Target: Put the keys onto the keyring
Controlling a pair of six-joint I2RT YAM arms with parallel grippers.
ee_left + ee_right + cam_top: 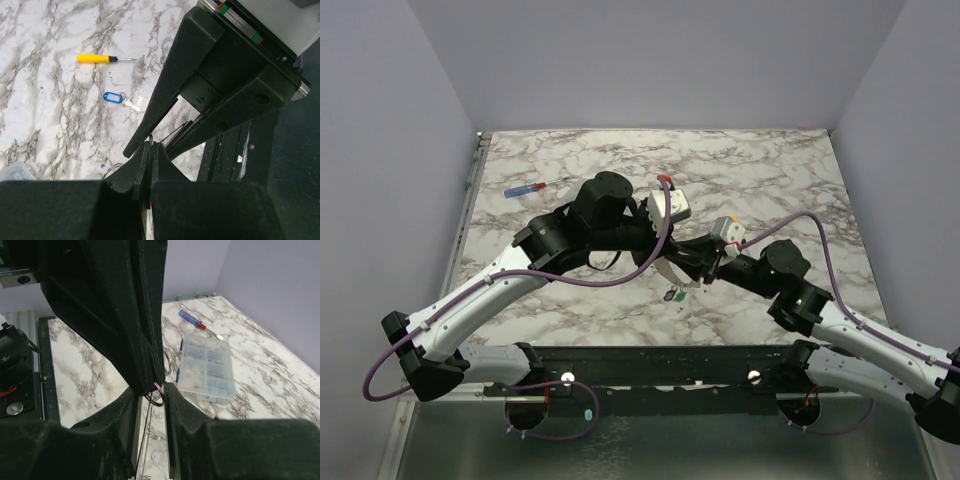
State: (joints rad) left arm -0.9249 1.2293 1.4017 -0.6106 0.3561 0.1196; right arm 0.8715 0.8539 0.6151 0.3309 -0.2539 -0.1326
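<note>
My left gripper (151, 146) is shut on thin wire that I take for the keyring. A silver arc of another ring, on the table, shows beside the left finger. In the right wrist view a small dark loop (160, 396) pokes out from the left fingertips. It sits between the jaws of my right gripper (152, 390), which stand a little apart, the right pad touching it. Both grippers meet over the table's middle (688, 270). A green-tagged key (673, 295) is just below them. A blue-tagged key (114, 98) lies on the marble.
A clear compartment box (207, 367) sits just beyond the grippers. A red-and-blue screwdriver (530, 187) lies at the far left. A yellow-handled screwdriver (97, 58) lies beyond the blue-tagged key. Purple cables loop over both arms.
</note>
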